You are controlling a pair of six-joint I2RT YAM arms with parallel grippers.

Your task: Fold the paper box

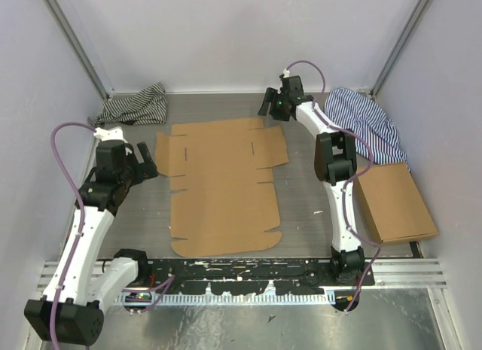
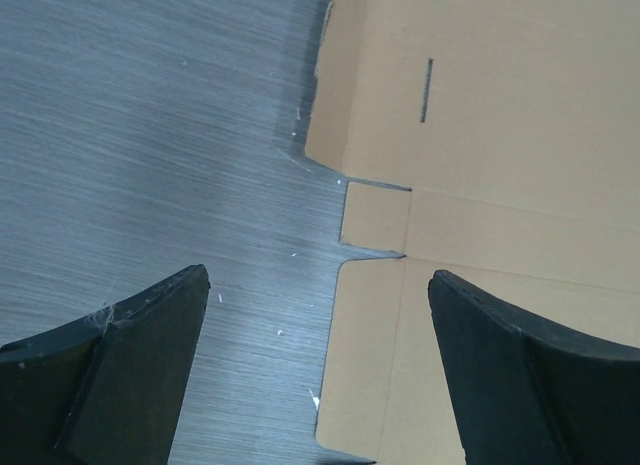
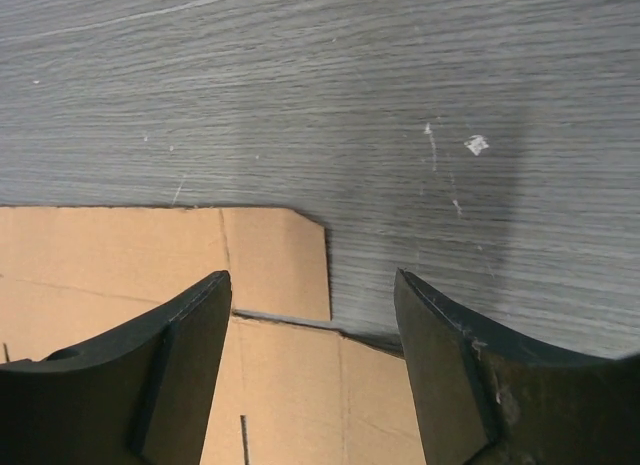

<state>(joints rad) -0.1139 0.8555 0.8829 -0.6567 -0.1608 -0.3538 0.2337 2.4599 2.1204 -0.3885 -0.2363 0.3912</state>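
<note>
On tabletop (image 1: 301,203), centre: box (image 1: 222,184), flat, unfolded. L pincer (image 1: 148,166) released, by left edge; R pincer (image 1: 266,106) released, over far-right flap. Risk: sheet lies flush, so pincers may skid or shove it w/o lifting a flap.

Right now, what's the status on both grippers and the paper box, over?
Left gripper open, empty, at left edge of paper box. Right gripper open, empty, at its far right corner. Box flat, unfolded, nothing on it.

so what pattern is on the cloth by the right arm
The cloth has thin blue-and-white stripes, seen best in the top external view.
</note>
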